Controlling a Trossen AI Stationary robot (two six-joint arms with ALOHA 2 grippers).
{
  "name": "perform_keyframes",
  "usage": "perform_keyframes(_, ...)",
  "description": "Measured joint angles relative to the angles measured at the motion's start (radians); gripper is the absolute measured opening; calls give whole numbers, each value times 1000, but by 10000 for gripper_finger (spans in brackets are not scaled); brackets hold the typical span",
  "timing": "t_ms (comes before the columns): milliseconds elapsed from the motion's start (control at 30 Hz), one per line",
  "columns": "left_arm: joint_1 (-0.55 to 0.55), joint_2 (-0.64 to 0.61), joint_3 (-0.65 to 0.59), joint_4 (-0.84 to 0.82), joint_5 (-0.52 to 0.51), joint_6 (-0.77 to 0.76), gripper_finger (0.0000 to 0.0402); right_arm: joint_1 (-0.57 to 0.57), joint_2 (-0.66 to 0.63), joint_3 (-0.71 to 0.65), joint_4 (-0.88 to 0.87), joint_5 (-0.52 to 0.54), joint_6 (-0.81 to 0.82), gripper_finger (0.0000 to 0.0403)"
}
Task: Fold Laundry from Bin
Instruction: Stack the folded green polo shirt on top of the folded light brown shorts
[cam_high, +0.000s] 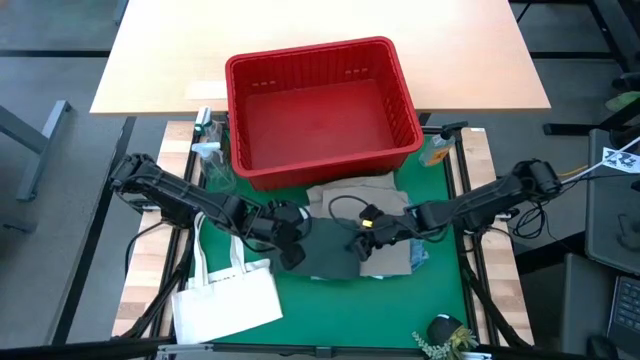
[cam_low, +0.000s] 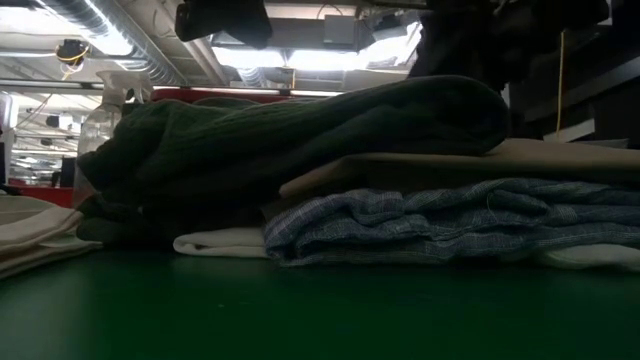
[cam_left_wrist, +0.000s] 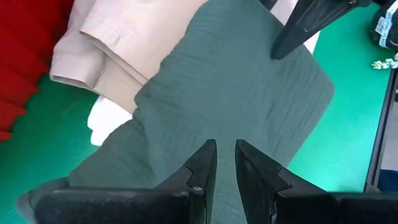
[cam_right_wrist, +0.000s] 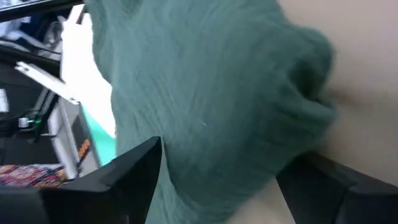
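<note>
Bin: the red slotted basket (cam_high: 322, 108) stands at 12 o'clock of the green mat (cam_high: 400, 310), partly on the pale wooden table behind; no cloth shows inside it.
Laundry pile: it lies at the mat's centre, just in front of the bin.
Top garment: the dark green cloth (cam_high: 330, 250) lies on the pile, toward 9 o'clock of it, bunched and wrinkled.
Under it: the beige garment (cam_high: 385, 195) reaches toward 12 and 3 o'clock; in the low view a blue-and-white striped piece (cam_low: 450, 225) and a white piece (cam_low: 220, 241) lie below, touching the mat.
Left gripper (cam_left_wrist: 225, 154): it hangs over the green cloth at the pile's 9 o'clock edge; fingers nearly together, a thin gap between them, nothing held.
Right gripper (cam_right_wrist: 217, 180): it stands at the pile's 3 o'clock side, fingers spread wide on both sides of a green fold; I cannot tell if they touch it.
Tote bag: the white bag (cam_high: 225, 300) lies flat at 8 o'clock of the pile.
Spray bottle: a clear bottle (cam_high: 207, 160) stands at 9 o'clock of the bin.
</note>
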Motion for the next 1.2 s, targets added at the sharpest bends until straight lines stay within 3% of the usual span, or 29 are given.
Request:
perform_keyframes(100,-8,0,0,0,0,0,55,2,9,0,29,-15,-3,276)
perform_keyframes(200,-10,0,0,0,-3,0,55,3,15,0,36,-16,-3,231)
perform_keyframes(500,-10,0,0,13,-25,0,55,3,14,0,97,-4,-3,26)
perform_keyframes(567,-11,0,0,13,-25,-1,55,3,9,0,119,5,-8,18)
perform_keyframes(733,-14,0,0,14,-26,-1,55,-21,-33,35,110,-28,-12,47)
perform_keyframes(900,-17,0,0,15,-26,-1,55,-42,-79,74,110,-57,-58,17)
perform_keyframes(1200,-23,0,0,16,-24,-2,55,-97,-209,85,-18,-118,-72,24)
